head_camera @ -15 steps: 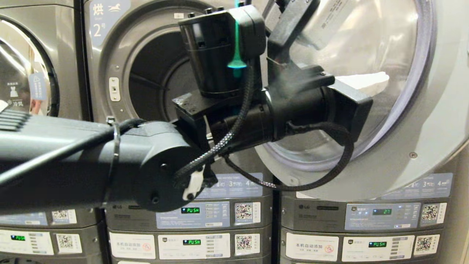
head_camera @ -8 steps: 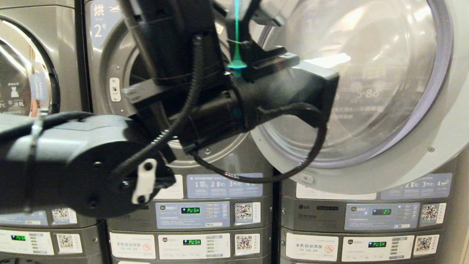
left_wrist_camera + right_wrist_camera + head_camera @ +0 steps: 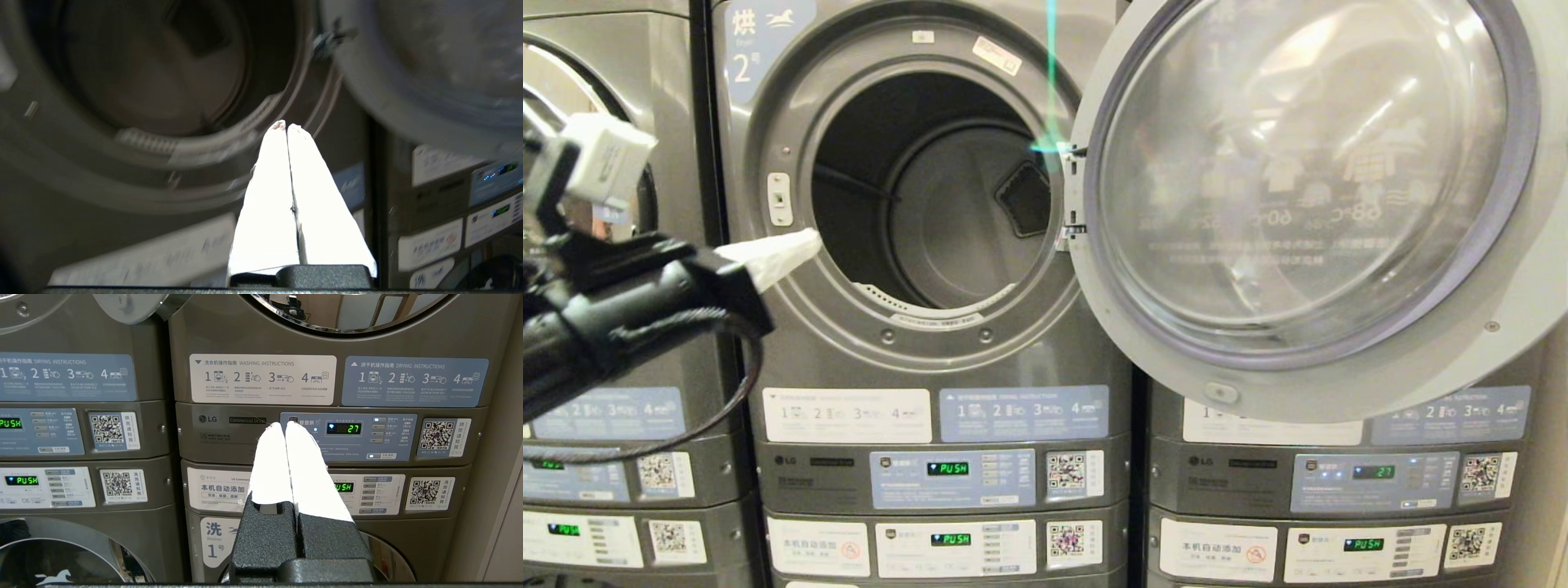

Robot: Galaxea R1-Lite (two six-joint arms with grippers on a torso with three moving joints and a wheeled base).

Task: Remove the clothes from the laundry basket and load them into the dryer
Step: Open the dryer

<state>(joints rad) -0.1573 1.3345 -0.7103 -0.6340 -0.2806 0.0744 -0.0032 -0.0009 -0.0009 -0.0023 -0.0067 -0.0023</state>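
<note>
While dryer (image 3: 931,204) gapes, left hand (image 3: 800,242) pinched closed, empty, beside drum mouth's left rim.

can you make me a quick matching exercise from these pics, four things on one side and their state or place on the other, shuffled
Things:
1. dryer door
2. dryer drum
3. left gripper
4. right gripper

States or places:
A. shut, empty, pointed at a control panel reading 27
B. swung wide open to the right of the opening
C. shut, empty, at the left rim of the opening
D. no clothes visible inside

Pairs: 1-B, 2-D, 3-C, 4-A
</note>
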